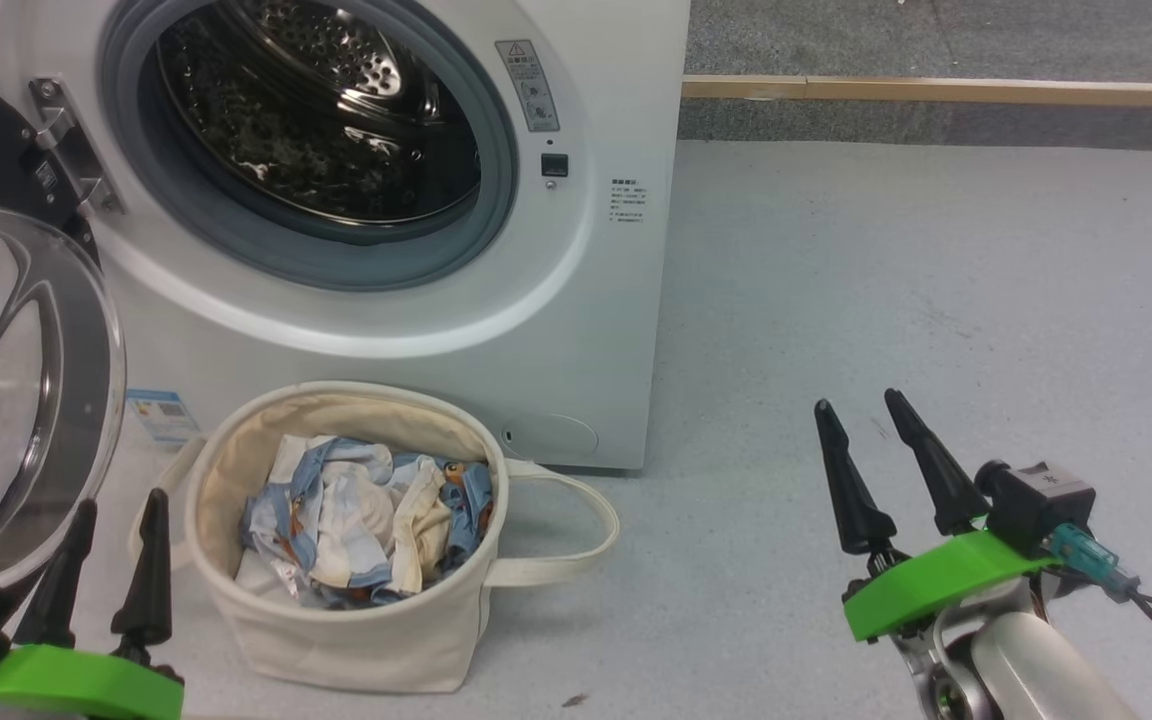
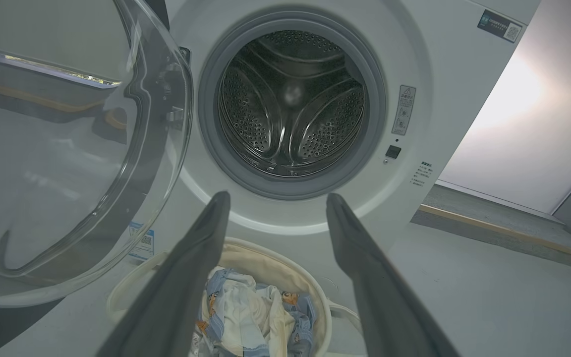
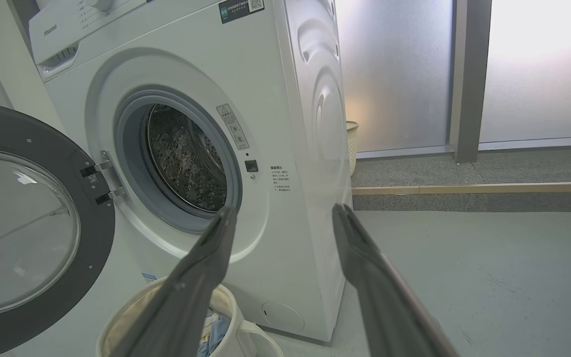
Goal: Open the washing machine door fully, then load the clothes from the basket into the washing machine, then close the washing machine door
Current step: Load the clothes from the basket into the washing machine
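The white washing machine (image 1: 576,300) stands ahead with its steel drum (image 1: 316,110) exposed. Its door (image 1: 6,380), black-rimmed with a clear glass bowl, hangs swung open to the left (image 3: 23,233). On the floor before the machine sits the cream basket (image 1: 356,620), holding crumpled light-blue and cream clothes (image 1: 366,520). My left gripper (image 1: 111,520) is open, low at the basket's left side and just under the door glass. My right gripper (image 1: 861,412) is open over bare floor, well to the right of the basket. Nothing lies between either pair of fingers.
Grey floor (image 1: 936,300) stretches to the machine's right. A wooden strip (image 1: 936,92) runs along a raised step behind it. Frosted wall panels (image 3: 538,69) stand beyond. A small wicker bin (image 3: 351,144) sits behind the machine's far side.
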`<state>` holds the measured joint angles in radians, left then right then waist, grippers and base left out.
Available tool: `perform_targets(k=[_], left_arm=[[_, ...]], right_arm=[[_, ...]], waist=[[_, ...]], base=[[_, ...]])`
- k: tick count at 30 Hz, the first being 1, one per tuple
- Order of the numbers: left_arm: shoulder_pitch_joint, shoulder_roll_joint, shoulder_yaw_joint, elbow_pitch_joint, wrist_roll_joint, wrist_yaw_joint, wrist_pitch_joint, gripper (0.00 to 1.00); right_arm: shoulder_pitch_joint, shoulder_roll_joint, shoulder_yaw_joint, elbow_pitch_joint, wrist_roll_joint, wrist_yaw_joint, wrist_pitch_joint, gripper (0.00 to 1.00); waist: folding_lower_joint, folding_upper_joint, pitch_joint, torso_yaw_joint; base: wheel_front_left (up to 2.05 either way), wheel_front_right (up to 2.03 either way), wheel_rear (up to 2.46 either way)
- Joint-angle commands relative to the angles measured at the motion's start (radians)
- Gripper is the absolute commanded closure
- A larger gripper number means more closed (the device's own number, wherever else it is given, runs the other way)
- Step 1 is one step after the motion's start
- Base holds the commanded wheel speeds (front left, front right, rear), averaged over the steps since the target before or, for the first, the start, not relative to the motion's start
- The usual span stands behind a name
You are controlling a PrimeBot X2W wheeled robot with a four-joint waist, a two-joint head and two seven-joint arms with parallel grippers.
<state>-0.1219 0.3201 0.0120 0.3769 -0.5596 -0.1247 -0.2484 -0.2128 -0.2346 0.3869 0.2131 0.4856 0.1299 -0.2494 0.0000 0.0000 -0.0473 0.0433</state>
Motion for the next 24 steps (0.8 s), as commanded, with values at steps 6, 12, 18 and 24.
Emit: perform_targets(k=[6, 12, 18, 24], left_arm=[[-0.047, 0.045, 0.027, -0.012, -0.011, -0.004, -0.01, 0.0], [-0.052, 0.049, 0.018, -0.007, -0.011, -0.004, -0.011, 0.0], [-0.056, 0.054, 0.01, -0.003, -0.014, -0.004, -0.011, 0.0], [-0.057, 0.058, 0.005, 0.003, -0.019, -0.005, -0.012, 0.0]], right_arm=[[-0.02, -0.009, 0.01, -0.031, 0.0, 0.001, -0.012, 0.0], [-0.019, -0.007, 0.012, -0.029, 0.0, 0.001, -0.012, 0.0], [-0.019, -0.009, 0.014, -0.027, -0.001, 0.001, -0.012, 0.0], [-0.019, -0.01, 0.015, -0.026, -0.001, 0.001, -0.012, 0.0]], waist=[[0.0, 0.0, 0.003, 0.001], [0.0, 0.0, 0.003, 0.004], [0.0, 0.0, 0.004, 0.005], [0.0, 0.0, 0.003, 0.006]], base=[[-0.11, -0.18, 0.29], [-0.19, -0.36, 0.55], [-0.05, -0.13, 0.18], [0.0, 0.0, 0.0]])
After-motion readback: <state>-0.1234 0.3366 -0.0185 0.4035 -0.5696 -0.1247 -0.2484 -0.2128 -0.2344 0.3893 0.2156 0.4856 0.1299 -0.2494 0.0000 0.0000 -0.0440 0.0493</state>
